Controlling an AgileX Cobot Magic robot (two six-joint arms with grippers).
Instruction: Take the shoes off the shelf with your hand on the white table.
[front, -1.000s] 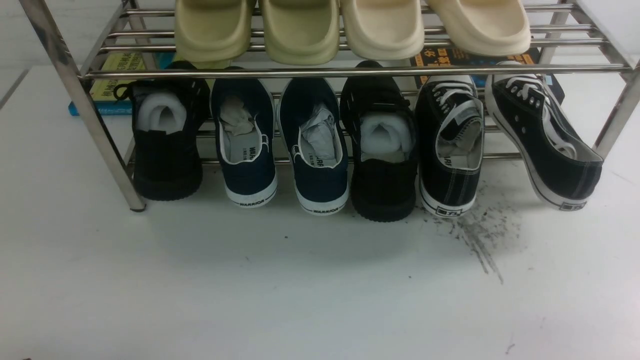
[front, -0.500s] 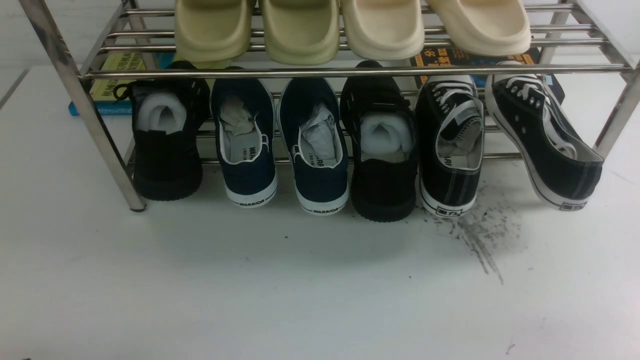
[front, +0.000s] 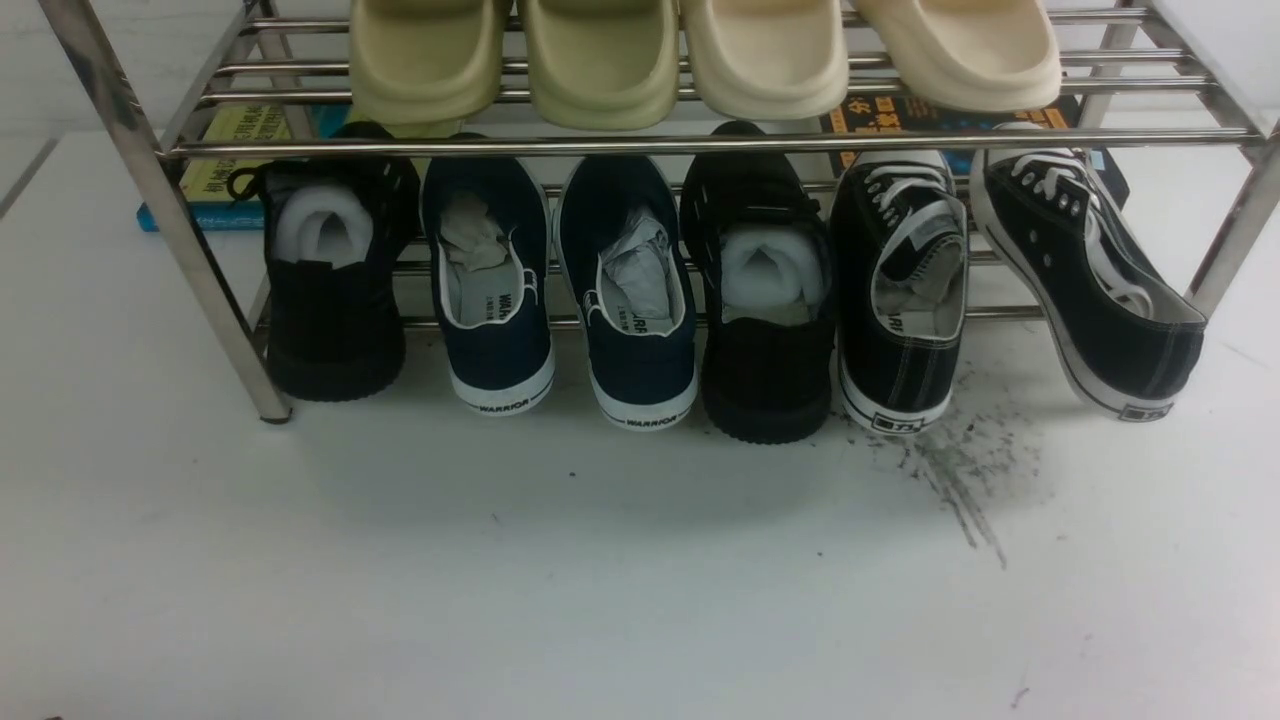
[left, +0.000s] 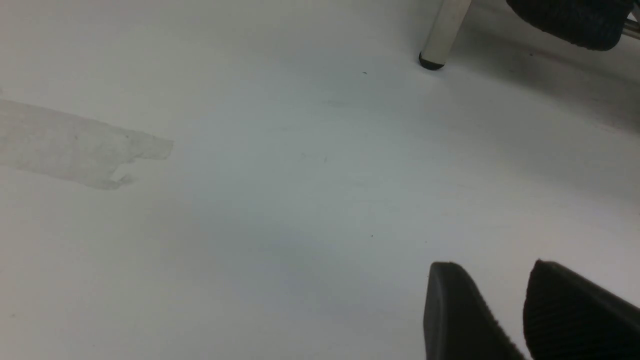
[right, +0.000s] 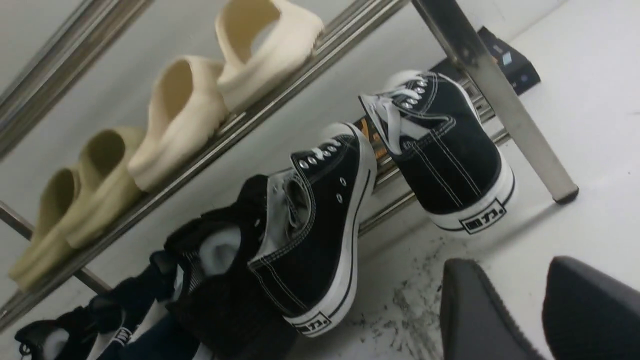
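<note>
front: slippers (front: 600, 60) chopped off by the top edge | books (front: 210, 175) mostly tucked behind the shelf (front: 640, 143) bars and footwear, titles unreadable | shoes (front: 895, 370) heel tags too tiny to read | wrists: left gripper (left: 495, 267) and right gripper (right: 515, 265) – only fingertips in frame

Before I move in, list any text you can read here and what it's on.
"WARRIOR": heel band of both navy slip-ons.
"回力": heel patch of both black lace-up sneakers.
"WAR", cut off: slip-on insoles.
Unreadable, blurred: covers of the yellow book and the dark book at the back.
</note>
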